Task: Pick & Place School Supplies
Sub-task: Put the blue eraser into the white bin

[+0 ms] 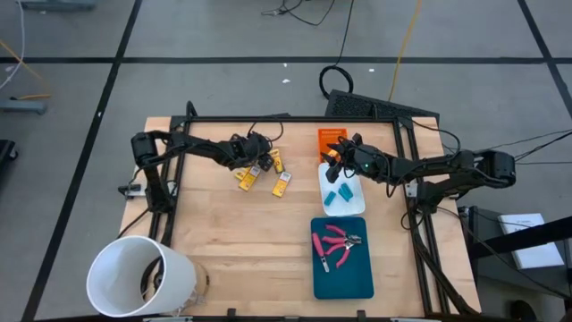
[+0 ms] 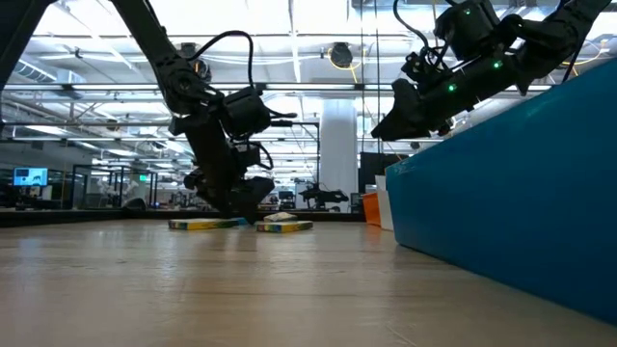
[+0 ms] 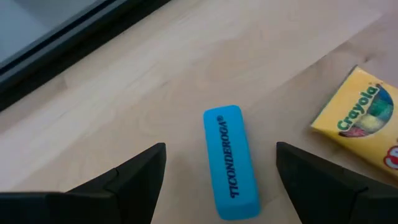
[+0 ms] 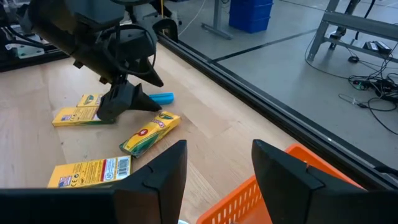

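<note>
A light-blue eraser (image 3: 231, 162) lies flat on the wooden table (image 1: 232, 241) near its far edge. My left gripper (image 1: 257, 154) slants down over it, open, with one finger on each side of the eraser and clear of it. Four yellow crayon boxes (image 1: 246, 176) (image 1: 278, 163) (image 1: 283, 184) lie flat beside it. My right gripper (image 1: 335, 159) hovers open and holds nothing, over the gap between the orange tray (image 1: 330, 139) and the white tray (image 1: 356, 202). Two blue erasers (image 1: 340, 193) lie in the white tray. Pink-handled tools (image 1: 338, 243) lie in the teal tray (image 1: 342, 277).
A big white bucket (image 1: 134, 277) lies at the table's near left corner. A black frame rail (image 1: 295, 118) runs along the far edge, close behind the eraser. Bare wood stretches across the middle and near side of the table.
</note>
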### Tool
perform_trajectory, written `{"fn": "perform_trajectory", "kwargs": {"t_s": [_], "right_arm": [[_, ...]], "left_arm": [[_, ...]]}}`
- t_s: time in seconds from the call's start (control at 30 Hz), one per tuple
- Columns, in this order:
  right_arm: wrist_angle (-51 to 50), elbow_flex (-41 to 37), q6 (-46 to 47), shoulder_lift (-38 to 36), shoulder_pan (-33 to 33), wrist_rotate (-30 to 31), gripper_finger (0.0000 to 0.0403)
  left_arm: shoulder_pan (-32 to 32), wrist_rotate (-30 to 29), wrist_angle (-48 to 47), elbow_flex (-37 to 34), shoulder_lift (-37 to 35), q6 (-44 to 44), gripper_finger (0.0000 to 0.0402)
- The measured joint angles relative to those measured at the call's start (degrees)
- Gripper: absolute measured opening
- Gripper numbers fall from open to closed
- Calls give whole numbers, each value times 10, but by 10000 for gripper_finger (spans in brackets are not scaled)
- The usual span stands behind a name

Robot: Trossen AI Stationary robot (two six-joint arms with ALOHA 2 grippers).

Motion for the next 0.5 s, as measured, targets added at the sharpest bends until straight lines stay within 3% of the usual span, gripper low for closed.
{"fn": "perform_trajectory", "kwargs": {"t_s": [0.3,0.5], "right_arm": [[0,0,0,0,0,0,169],[0,0,0,0,0,0,167]], "left_arm": [[-3,29,-39,2,-1,-31,304],[10,76,-37,1,0,-42,238]]}}
